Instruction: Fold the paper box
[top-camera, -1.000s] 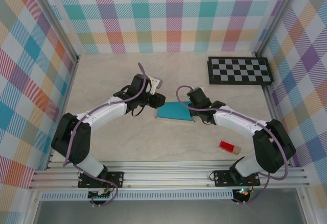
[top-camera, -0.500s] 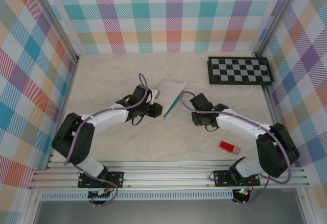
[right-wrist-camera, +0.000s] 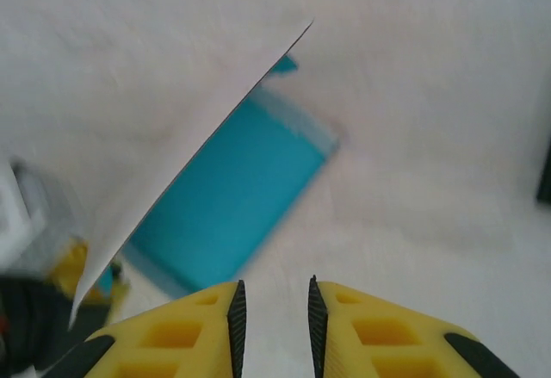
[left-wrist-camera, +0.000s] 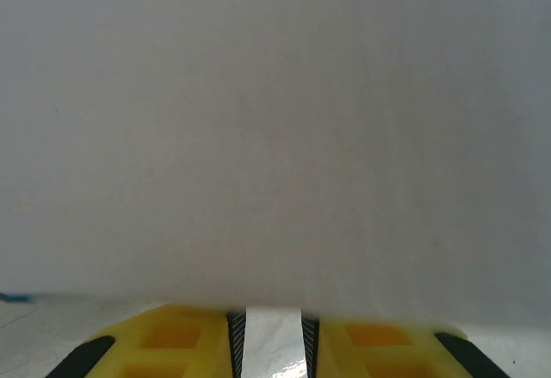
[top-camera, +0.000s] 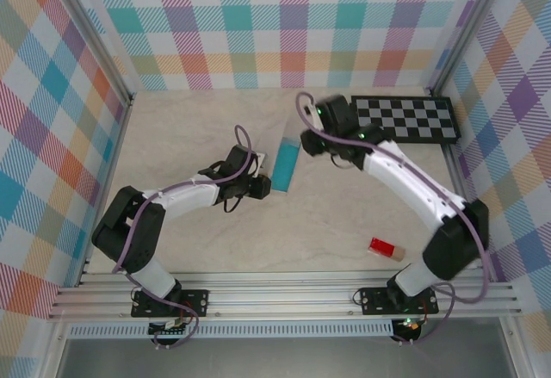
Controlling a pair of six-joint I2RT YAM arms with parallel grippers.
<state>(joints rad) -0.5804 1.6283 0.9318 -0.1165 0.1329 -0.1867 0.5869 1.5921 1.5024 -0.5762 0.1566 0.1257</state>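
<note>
Top external: right claw (top-camera: 303,147), parted and empty, has quit the unfinished paper box (top-camera: 287,164). Unclear whether left claw (top-camera: 261,186) grips.

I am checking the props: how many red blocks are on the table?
1. The red block lies at the near right of the table. Another may hide under the paper box.
</note>
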